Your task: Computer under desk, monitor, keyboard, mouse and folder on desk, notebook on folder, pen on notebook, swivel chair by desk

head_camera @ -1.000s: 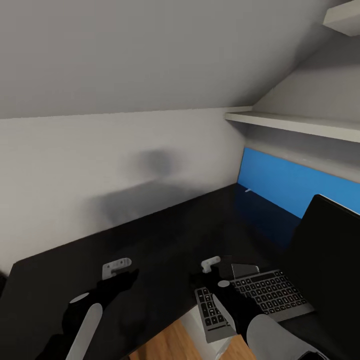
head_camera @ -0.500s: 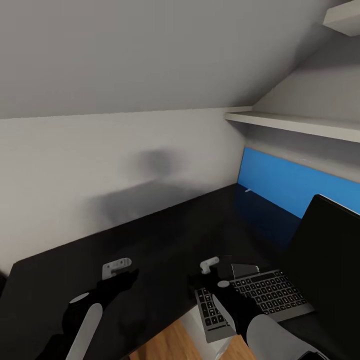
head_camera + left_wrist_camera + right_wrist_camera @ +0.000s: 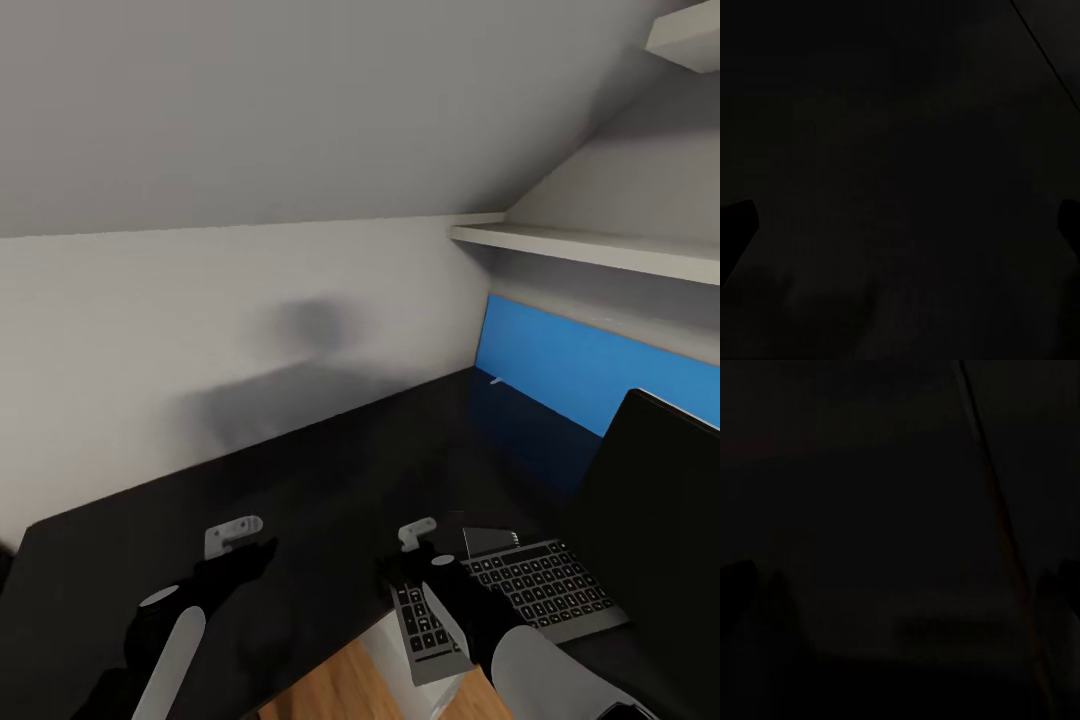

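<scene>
Looking down from the head, the keyboard (image 3: pixel 510 592) lies just before the monitor (image 3: pixel 655 500), overhanging the desk (image 3: pixel 330 470) edge; push it farther on. Right gripper (image 3: pixel 416 533) hovers at its end, left gripper (image 3: pixel 232 535) well away; finger gaps unreadable. Both wrist views are dark.

keyboard (image 3: pixel 505 594) keys: pale marks are on them, but they are too small to read
monitor (image 3: pixel 655 505) screen: black, it has no text
other readable text: none
</scene>
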